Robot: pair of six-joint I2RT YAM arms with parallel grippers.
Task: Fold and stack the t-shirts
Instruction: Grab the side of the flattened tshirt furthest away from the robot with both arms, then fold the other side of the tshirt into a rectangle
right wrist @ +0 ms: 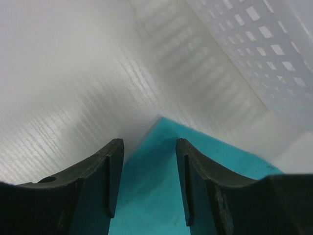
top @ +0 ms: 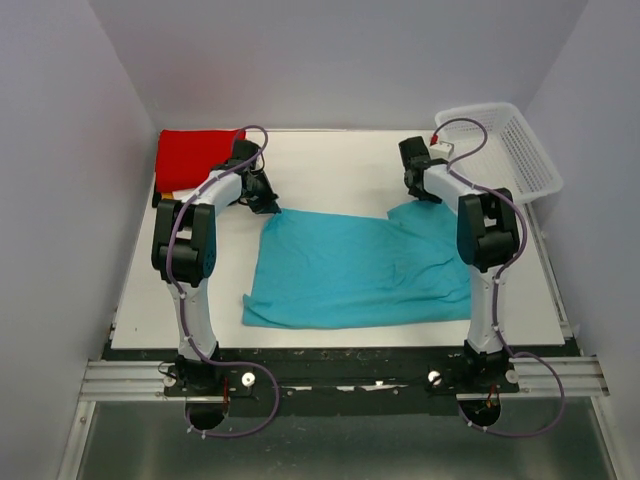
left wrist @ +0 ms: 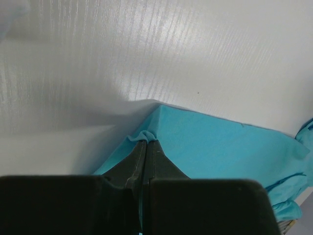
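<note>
Fingers [left wrist: 133, 166] on the left gripper [left wrist: 146, 143] are clamped tight on the far-left corner of the plain turquoise-blue cloth t-shirt [top: 350, 270], with a little tuft bunched at the tips. The right gripper [right wrist: 149, 143] has its fingers [right wrist: 113, 176] spread, straddling the far-right corner without squeezing it. The shirt's lying mostly flat mid-way across the white table [top: 330, 150], long axis left to right, right end rumpled. Can't tell where the collar points. A folded red shirt [top: 195, 155] sits far left, and a white plastic mesh basket [top: 505, 145] far right.
</note>
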